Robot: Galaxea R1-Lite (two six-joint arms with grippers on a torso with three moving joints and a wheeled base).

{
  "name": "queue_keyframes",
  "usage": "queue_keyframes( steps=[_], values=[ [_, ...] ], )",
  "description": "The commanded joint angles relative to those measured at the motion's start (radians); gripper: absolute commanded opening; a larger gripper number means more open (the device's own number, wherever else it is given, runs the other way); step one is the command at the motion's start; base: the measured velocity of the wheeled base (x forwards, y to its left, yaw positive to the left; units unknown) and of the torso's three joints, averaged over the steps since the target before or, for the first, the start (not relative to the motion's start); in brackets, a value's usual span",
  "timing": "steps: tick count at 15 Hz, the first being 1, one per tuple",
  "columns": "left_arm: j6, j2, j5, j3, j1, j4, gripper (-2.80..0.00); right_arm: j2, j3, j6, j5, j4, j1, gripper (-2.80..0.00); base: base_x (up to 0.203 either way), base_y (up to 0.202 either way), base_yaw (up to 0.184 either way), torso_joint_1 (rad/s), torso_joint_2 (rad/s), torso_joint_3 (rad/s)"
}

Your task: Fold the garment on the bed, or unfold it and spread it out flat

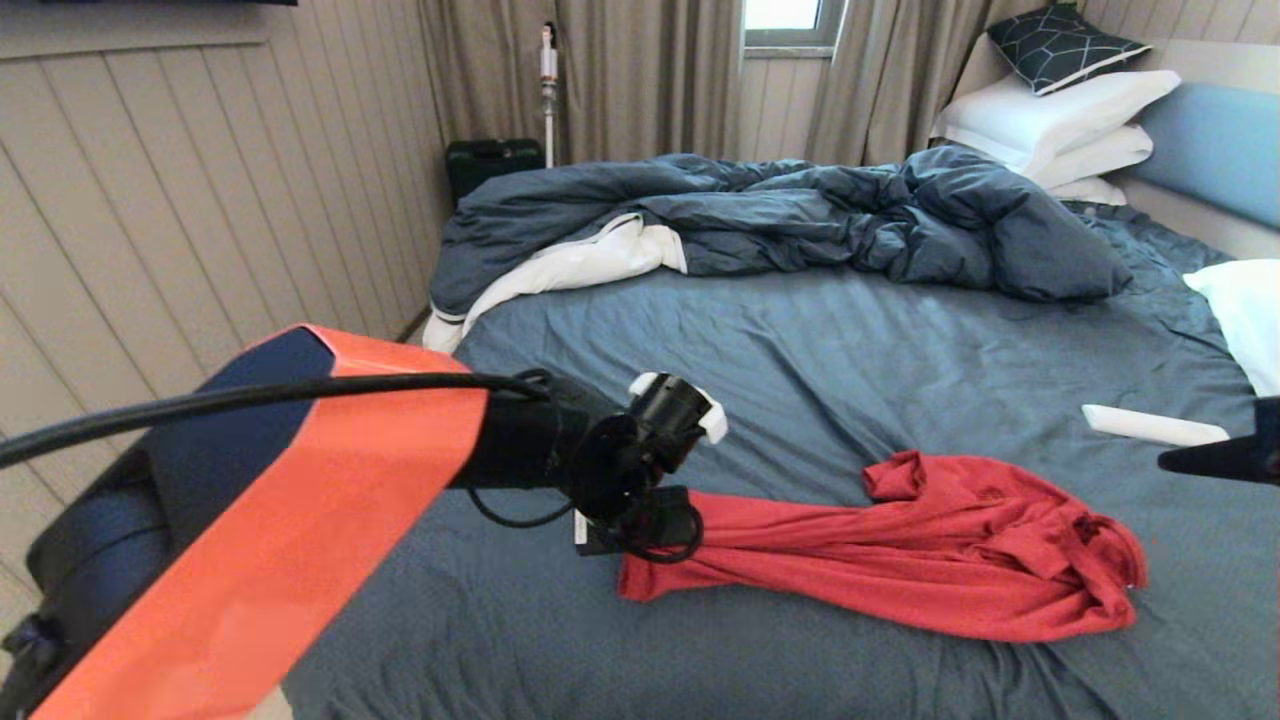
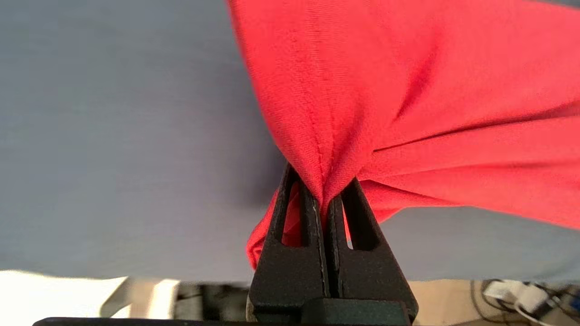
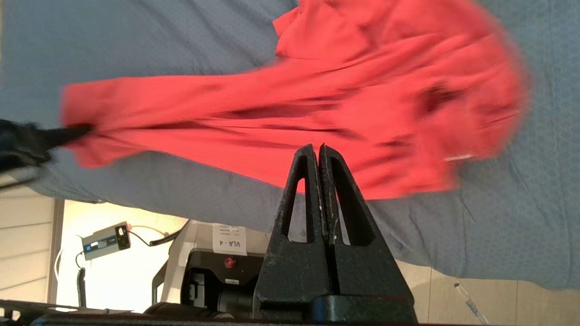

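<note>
The red garment [image 1: 900, 555] lies bunched and stretched sideways on the blue-grey bed [image 1: 800, 340], its lettering hidden. My left gripper [image 1: 672, 522] is shut on the garment's left end, pulling it into taut folds. In the left wrist view the red fabric [image 2: 362, 90] is pinched between the black fingers [image 2: 312, 217] of the gripper [image 2: 324, 197]. My right gripper [image 3: 318, 147] hangs shut and empty above the garment [image 3: 317, 95]; only its dark tip [image 1: 1215, 460] shows at the head view's right edge.
A rumpled dark blue duvet [image 1: 800, 215] with white lining lies across the far half of the bed. White pillows [image 1: 1060, 125] stack by the blue headboard [image 1: 1215, 140]. A white part of my right arm shows near the garment. A panelled wall [image 1: 200, 200] runs along the left.
</note>
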Motion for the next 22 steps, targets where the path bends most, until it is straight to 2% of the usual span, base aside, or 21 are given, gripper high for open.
queue_keyframes(
  steps=[1,7,11,14,15,22],
  values=[
    [0.023,-0.118,-0.002,0.112,0.082,0.0,-2.8,0.005,0.002,0.0,0.004,0.002,0.001,-2.8,0.0,0.0,0.0,0.0,0.0,0.0],
    [0.143,-0.286,-0.006,0.42,0.275,-0.036,-2.8,0.022,-0.001,0.003,0.005,0.002,0.008,-2.8,0.0,0.0,0.0,0.0,0.0,0.0],
    [0.203,-0.311,-0.011,0.502,0.384,-0.092,-2.8,0.033,-0.001,0.003,0.004,0.002,0.006,-2.8,0.0,0.0,0.0,0.0,0.0,0.0],
    [0.218,-0.327,-0.064,0.536,0.392,-0.116,-2.8,0.04,0.0,0.003,0.005,0.002,0.008,-2.8,0.0,0.0,0.0,0.0,0.0,0.0],
    [0.237,-0.331,-0.067,0.552,0.388,-0.126,0.0,0.04,0.0,0.003,0.005,0.002,0.008,-2.8,0.0,0.0,0.0,0.0,0.0,0.0],
    [0.25,-0.412,-0.067,0.621,0.392,-0.173,0.0,0.052,0.0,0.001,0.006,0.001,0.012,-2.8,0.0,0.0,0.0,0.0,0.0,0.0]
  ],
)
